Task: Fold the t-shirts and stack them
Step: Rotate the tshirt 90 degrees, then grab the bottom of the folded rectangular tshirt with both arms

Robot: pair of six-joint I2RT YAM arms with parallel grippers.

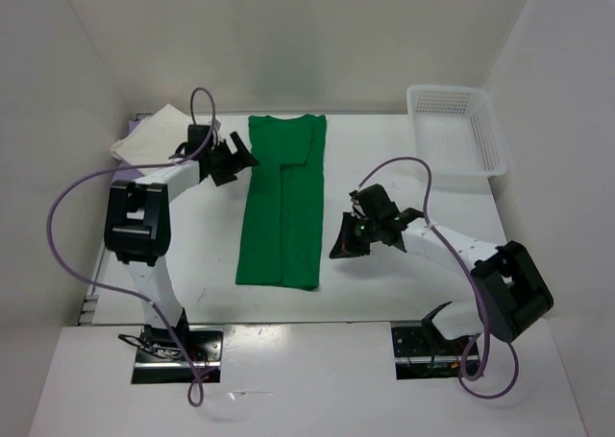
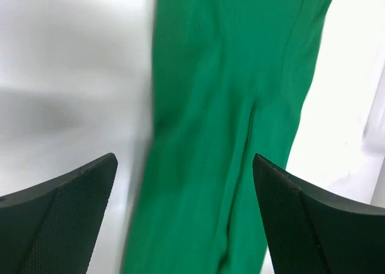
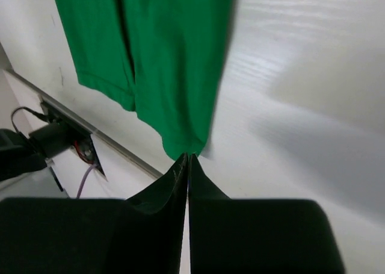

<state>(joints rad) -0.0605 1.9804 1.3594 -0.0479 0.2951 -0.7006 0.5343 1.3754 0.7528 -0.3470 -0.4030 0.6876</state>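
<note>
From above, the green t-shirt [image 1: 282, 202] lies flat in the middle of the white worktop [image 1: 384, 293], folded lengthwise into a long narrow strip that runs from the far side toward the arms, with its neck end at the far end. A cream-white t-shirt [image 1: 149, 134] lies folded in the far left corner, well apart from the green one, and a white lattice basket [image 1: 456, 130] stands at the far right. The left claw [image 1: 245, 158] hovers just beside the left edge of the strip near its far end. The right claw [image 1: 338, 250] sits just off the right edge near the near end, with a gap of bare worktop between them. In the left wrist view the left claw [image 2: 184, 159] is spread wide, with its two dark fingers [image 2: 66, 220] far apart and nothing gripped between them; the green t-shirt [image 2: 228, 105] runs below and beyond the gap, with bare worktop [image 2: 72, 57] to its left. In the right wrist view the right claw [image 3: 188, 156] has its fingers [image 3: 162, 189] pressed together with no cloth seen between them. A hem corner of the green t-shirt [image 3: 168, 45] lies just past the tips on the worktop [image 3: 301, 75].
</note>
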